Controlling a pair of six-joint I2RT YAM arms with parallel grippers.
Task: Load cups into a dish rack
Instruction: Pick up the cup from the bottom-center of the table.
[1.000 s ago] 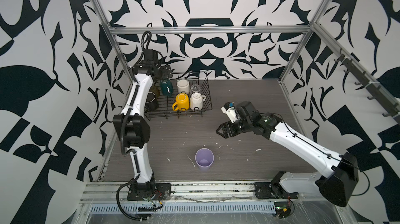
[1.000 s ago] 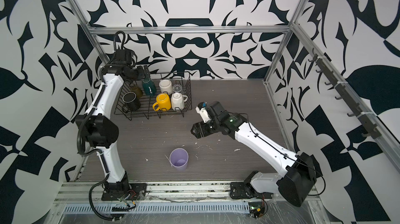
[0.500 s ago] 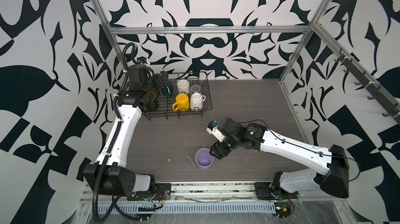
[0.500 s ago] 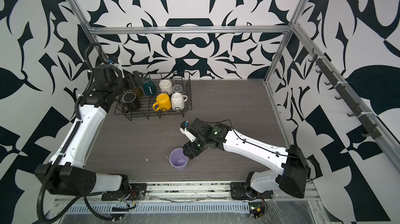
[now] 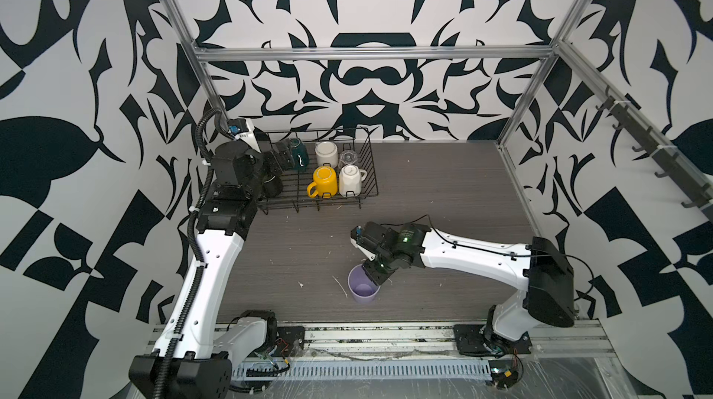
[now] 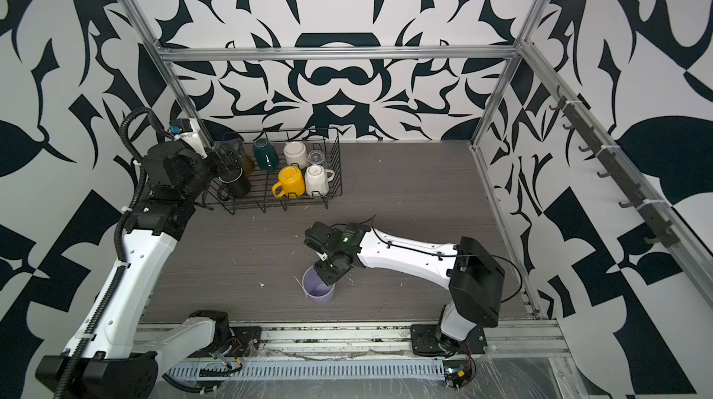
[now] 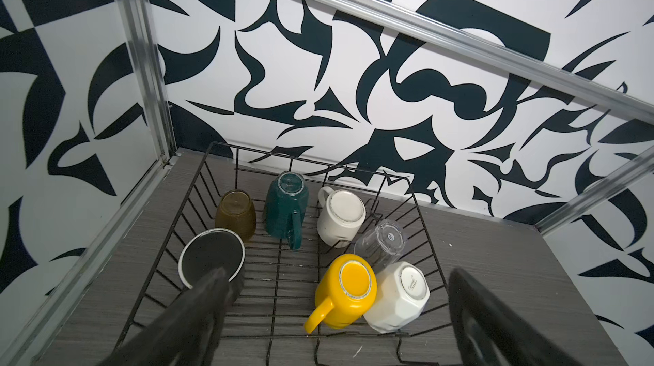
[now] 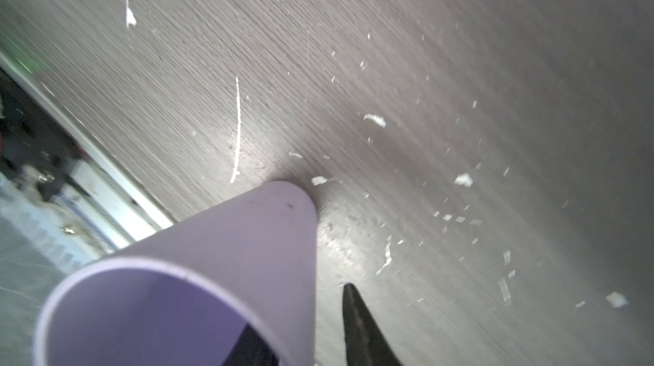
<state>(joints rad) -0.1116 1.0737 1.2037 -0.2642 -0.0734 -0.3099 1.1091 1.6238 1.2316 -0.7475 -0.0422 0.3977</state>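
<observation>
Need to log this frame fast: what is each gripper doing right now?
Left gripper: open, holding nothing.
Right gripper: jaws straddle the lilac tumbler wall, one finger inside, one outside; whether it grips cannot be told.

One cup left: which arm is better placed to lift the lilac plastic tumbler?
Right: the right hand straddles the rim of the lilac plastic tumbler; the open left hand hangs over the black wire dish rack.

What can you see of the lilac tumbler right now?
The lilac tumbler is a plain, handleless cup, matte and plastic-looking, narrowing toward its base. It stands upright, mouth up, empty, on the grey table near the front, apart from the dish rack. The right gripper has one of its fingers outside the wall, one inside; firm contact unclear.
</observation>
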